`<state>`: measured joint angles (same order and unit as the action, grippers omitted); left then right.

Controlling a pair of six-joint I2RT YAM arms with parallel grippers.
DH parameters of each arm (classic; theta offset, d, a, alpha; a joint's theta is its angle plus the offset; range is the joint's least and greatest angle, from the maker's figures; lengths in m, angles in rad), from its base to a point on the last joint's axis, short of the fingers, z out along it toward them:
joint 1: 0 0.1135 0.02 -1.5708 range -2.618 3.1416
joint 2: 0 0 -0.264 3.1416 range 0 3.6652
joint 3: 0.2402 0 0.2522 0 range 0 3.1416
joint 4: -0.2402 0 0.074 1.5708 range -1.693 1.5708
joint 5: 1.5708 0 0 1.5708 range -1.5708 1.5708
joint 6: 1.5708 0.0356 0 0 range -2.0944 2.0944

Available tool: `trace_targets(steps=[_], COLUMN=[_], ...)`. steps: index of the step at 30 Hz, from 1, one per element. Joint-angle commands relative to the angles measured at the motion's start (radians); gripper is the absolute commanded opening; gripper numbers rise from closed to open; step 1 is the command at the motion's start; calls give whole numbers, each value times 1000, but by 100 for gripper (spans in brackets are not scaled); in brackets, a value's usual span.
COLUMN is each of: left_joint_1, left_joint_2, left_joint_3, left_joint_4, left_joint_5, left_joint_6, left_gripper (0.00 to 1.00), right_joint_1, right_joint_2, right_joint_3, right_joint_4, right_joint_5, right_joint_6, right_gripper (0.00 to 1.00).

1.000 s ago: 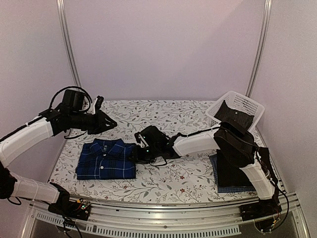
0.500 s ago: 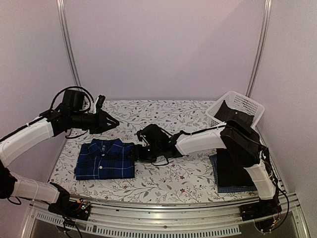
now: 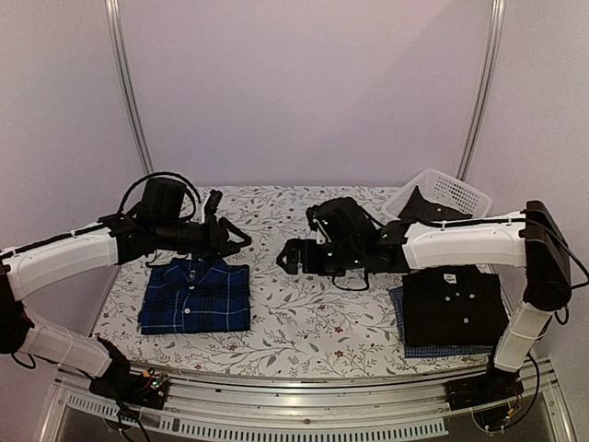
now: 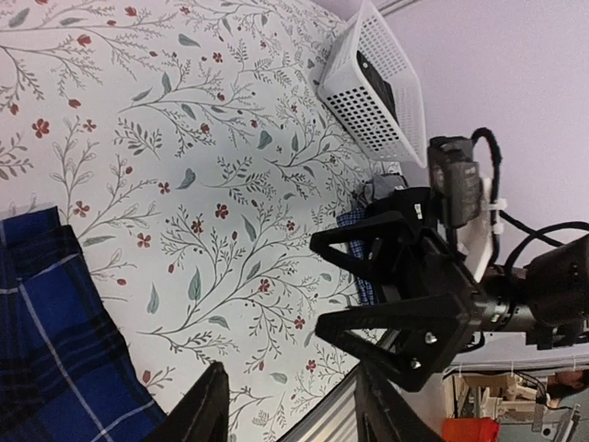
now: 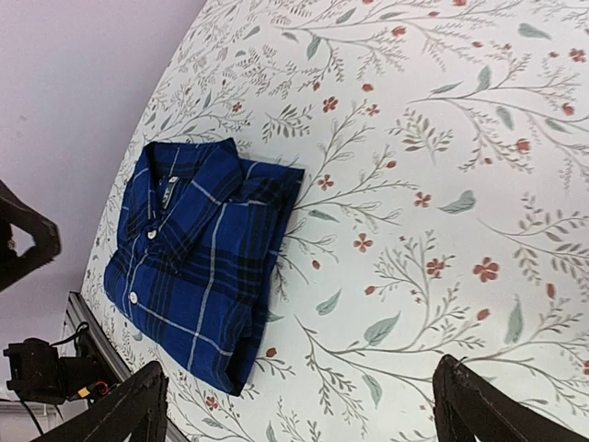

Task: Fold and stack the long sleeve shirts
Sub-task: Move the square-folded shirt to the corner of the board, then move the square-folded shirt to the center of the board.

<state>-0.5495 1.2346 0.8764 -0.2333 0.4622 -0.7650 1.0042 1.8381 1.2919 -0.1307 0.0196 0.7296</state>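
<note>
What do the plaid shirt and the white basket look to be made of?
Plaid shirt: matte woven cloth, possibly cotton; it lies in soft folds with stitched seams. Basket: white plastic, apparently rigid, with moulded lattice walls and a slight sheen.

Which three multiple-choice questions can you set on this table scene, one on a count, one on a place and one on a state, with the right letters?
1. How many shirts lie outside the white lattice basket?
A. one B. two C. three
2. Where does the black shirt lie?
A. in that basket B. on the blue check shirt C. draped over a metal pole
3. How is the right gripper?
A. shut on a sleeve B. open and empty C. shut on a collar
Answers: 1 C, the plaid shirt lies at left and two are stacked at right; 2 B, check cloth shows along its edges; 3 B, its fingers stand wide apart over the flowered tablecloth.
</note>
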Motion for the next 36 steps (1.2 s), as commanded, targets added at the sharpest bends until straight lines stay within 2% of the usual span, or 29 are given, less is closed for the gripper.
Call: trace_targets(steps=[1, 5, 12, 19, 27, 36], left_joint_1=[-91, -187, -314, -452, -551, -601], left_joint_2=[78, 203, 425, 700, 1001, 1176], left_joint_3=[-7, 25, 89, 293, 620, 844], left_joint_4=[117, 182, 373, 444, 371, 263], left_joint_5=[-58, -102, -101, -86, -82, -130], left_joint_6=[-75, -123, -219, -290, -325, -306], left_gripper=[50, 54, 55, 56, 56, 52], right_joint_1=[-36, -75, -133, -143, -147, -147], right_joint_2=[-203, -354, -563, -690, -791, -892], right_joint_3=[-115, -193, -270, -265, -247, -201], right_joint_4=[-89, -156, -257, -345, -404, -437], right_joint_5=[140, 188, 255, 395, 415, 364], right_joint_6=[-35, -44, -55, -53, -135, -225], right_gripper=[99, 99, 99, 99, 99, 99])
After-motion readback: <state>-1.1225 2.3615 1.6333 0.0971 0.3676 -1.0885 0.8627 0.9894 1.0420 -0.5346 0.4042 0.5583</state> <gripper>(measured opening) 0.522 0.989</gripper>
